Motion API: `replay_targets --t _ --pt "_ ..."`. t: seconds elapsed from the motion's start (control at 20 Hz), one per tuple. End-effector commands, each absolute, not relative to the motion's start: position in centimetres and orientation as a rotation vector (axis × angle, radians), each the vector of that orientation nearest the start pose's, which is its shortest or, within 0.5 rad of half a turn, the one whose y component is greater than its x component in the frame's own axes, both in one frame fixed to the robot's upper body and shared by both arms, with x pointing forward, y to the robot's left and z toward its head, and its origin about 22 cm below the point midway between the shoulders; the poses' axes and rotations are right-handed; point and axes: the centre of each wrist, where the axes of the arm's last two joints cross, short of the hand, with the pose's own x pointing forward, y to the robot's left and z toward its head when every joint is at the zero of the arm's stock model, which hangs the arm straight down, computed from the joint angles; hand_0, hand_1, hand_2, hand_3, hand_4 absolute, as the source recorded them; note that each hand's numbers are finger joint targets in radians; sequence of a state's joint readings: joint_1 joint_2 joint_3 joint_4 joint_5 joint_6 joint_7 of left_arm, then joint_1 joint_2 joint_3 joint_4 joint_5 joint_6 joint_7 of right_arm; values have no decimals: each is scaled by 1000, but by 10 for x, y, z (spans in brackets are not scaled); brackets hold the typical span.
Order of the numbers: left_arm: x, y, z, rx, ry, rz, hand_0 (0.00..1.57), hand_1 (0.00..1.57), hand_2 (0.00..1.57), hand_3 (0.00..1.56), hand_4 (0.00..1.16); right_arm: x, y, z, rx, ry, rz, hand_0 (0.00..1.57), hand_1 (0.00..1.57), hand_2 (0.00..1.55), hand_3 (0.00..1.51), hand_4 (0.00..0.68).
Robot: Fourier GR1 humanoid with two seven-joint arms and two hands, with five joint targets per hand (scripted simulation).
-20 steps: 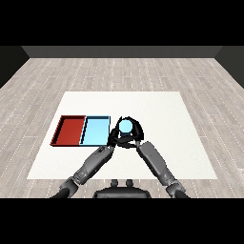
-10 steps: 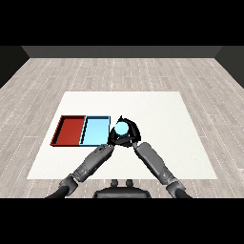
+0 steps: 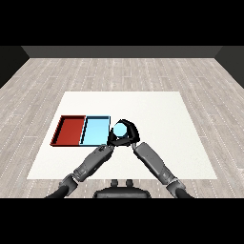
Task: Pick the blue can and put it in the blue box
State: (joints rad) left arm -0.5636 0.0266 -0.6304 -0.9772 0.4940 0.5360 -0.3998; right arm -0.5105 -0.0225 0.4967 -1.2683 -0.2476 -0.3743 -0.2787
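Note:
The blue can [image 3: 120,129] shows its pale round top just right of the light blue tray [image 3: 95,125], lifted off the table. My right hand [image 3: 134,136] is curled round it, holding it at the tray's right edge. Close under the can, my left hand [image 3: 110,142] sits at the end of its grey forearm, touching or nearly touching the right hand; its shape is lost against the black of the right hand. The red tray [image 3: 70,129] lies against the left side of the blue one.
Both trays lie at the left middle of the white table [image 3: 162,114]. The two forearms meet in a V at the table's front centre. Bare white surface stretches to the right and behind the trays.
My right hand has carried the can leftward and a little nearer, up to the blue tray's right edge. The left forearm has shifted left with it.

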Motion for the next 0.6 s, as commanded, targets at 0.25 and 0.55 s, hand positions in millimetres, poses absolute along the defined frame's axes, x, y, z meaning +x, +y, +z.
replay_targets --t 0.25,0.55 --pt "308 40 0 -45 -1708 -111 1571 1571 1553 1456 1136 291 -69 49 359 -1914 184 1423 1423 1457 1378 531" --pt "319 48 -1 -12 -1735 -104 1571 1571 1555 1467 1141 298 -60 59 353 -1902 157 1332 1332 1403 1302 496"
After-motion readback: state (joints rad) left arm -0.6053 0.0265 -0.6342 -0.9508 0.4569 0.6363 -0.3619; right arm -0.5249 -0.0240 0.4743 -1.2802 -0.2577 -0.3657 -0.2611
